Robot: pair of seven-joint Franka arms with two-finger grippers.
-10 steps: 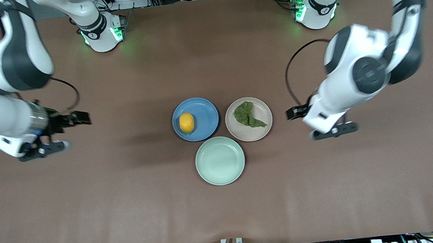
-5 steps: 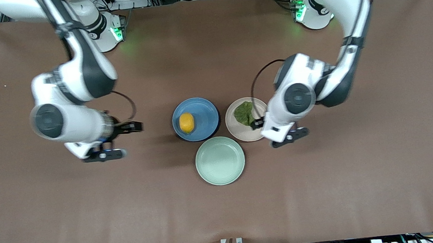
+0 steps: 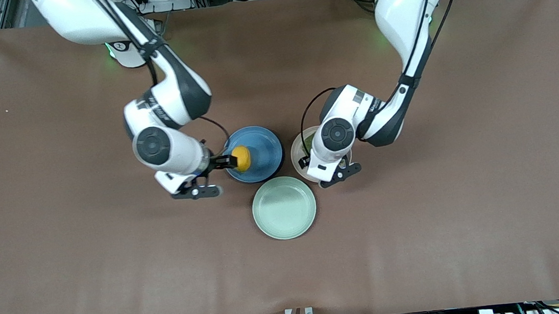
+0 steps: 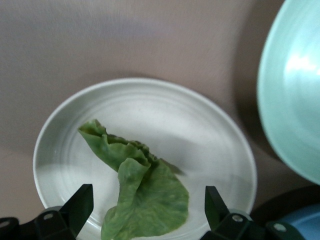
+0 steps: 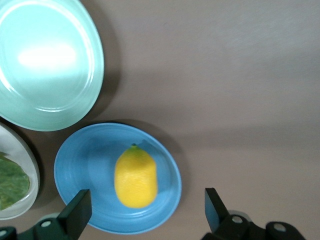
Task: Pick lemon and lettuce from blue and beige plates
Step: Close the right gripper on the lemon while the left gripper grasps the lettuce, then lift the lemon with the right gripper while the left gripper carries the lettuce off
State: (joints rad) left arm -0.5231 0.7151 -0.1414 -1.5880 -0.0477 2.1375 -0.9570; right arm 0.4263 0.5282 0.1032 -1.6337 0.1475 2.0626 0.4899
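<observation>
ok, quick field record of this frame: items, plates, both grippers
lemon: small oval yellow fruit, lying on round matte blue plate
lettuce: wrinkled green leaf, lying on round pale beige plate
third plate: pale mint-green, nearest the front camera
left gripper: over lettuce, jaws open
right gripper: over lemon, jaws open
grasped: nothing yet

Smooth-rinded lemon (image 5: 135, 176), wrinkled leafy lettuce (image 4: 140, 197), matte plates, one blue (image 5: 85, 170), one beige (image 4: 200, 130).

My left wrist hides most of the lettuce (image 3: 307, 143) and beige plate (image 3: 298, 140) from the front; at six o'clock, both wrist views show my fingertips.
</observation>
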